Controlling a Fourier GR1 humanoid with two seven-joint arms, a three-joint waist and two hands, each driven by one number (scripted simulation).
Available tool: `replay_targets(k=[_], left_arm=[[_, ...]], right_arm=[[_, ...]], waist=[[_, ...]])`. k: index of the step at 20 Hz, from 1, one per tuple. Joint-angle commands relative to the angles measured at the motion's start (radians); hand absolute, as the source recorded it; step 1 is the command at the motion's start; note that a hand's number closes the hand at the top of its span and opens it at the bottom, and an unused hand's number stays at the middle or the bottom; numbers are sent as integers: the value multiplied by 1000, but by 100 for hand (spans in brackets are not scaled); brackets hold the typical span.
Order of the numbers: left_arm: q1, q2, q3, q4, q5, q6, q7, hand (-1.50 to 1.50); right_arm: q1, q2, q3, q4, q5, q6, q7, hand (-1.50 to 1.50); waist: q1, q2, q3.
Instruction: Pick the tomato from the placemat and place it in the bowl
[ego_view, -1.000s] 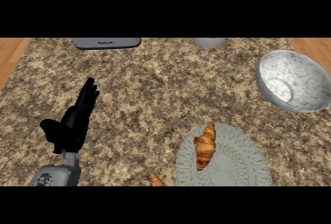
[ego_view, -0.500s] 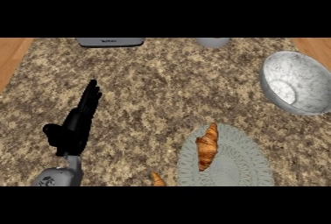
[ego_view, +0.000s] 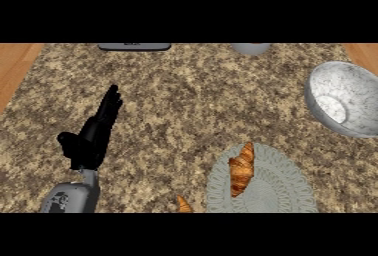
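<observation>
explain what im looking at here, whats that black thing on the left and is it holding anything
This is one picture taken from a humanoid robot's head, looking steeply down at a kitchen counter with a speckled stone top. The black thing is the robot's left hand on its grey forearm, which comes in from the lower edge. The hand is open with straight fingers, resting, and holds nothing. The right hand is out of the picture.

At the right sits a pale bowl. Lower down lies a round grey-green placemat with a croissant on it; no tomato shows. A small orange-brown piece peeks in at the bottom edge, left of the placemat. Along the top edge are a dark flat object and a grey round object, both cut off, so I cannot say what they are.
</observation>
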Motion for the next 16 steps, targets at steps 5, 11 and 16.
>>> replay_targets(k=[5,11,16], left_arm=[[6,-33,-46,16,-30,0,-25,0],[-52,1,16,68,10,-37,-42,0],[-38,-37,-38,56,-50,8,-22,0]], right_arm=[[-256,60,186,84,319,-206,29,150],[-508,192,326,416,492,-190,-76,150],[-714,302,410,659,656,-261,-83,150]], waist=[[40,9,1],[32,9,1],[46,12,2]])
